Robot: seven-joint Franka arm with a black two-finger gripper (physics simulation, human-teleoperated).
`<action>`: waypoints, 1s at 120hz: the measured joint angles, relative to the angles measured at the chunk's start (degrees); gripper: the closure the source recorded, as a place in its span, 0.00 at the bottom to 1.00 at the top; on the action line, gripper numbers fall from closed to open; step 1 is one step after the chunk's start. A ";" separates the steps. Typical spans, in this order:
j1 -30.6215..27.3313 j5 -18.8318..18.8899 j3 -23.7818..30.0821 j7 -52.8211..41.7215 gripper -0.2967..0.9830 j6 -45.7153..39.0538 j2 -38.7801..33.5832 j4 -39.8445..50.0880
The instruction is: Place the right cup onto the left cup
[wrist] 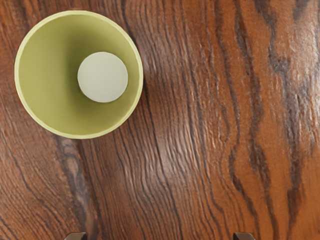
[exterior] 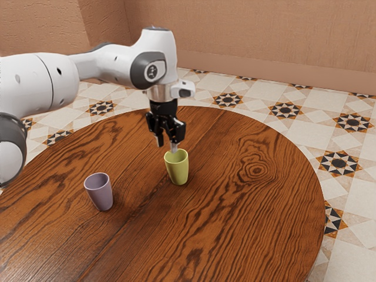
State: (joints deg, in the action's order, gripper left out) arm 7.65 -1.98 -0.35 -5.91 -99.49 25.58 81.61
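Table point(exterior: 247, 223), round, of reddish-brown wood with dark wavy grain, a ringed knot point(exterior: 257, 170) and a soft sheen. Floor point(exterior: 305, 141), pale tile inlaid with black and orange star motifs. Wall point(exterior: 252, 32), tan, plain. Arm point(exterior: 108, 64), smooth white casing with dark grey joint parts.

Green cup point(exterior: 177, 170): yellow-green, tapered, handleless, upright on the table; smooth wall, thin circular rim, pale round disc point(wrist: 102, 77) at the bottom of its interior. Purple cup point(exterior: 100, 192): muted mauve, similar tapered form, also upright on the table, well apart from the green one, toward the exterior view's left.

Gripper point(exterior: 167, 147): black, two-fingered, pointing down close above the green cup; fingers spread, with neither cup between them.
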 joint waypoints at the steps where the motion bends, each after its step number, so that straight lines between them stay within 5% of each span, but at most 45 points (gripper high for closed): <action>1: 0.00 0.00 0.00 0.00 0.50 -0.07 0.22 -0.17; 59: -3.36 0.01 2.32 -0.95 0.52 -1.46 14.03 -11.18; 120: -5.03 0.67 5.20 -1.80 0.53 -1.42 19.73 -16.95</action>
State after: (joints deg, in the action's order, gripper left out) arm 2.62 -1.31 4.85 -7.71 -100.91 45.31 64.66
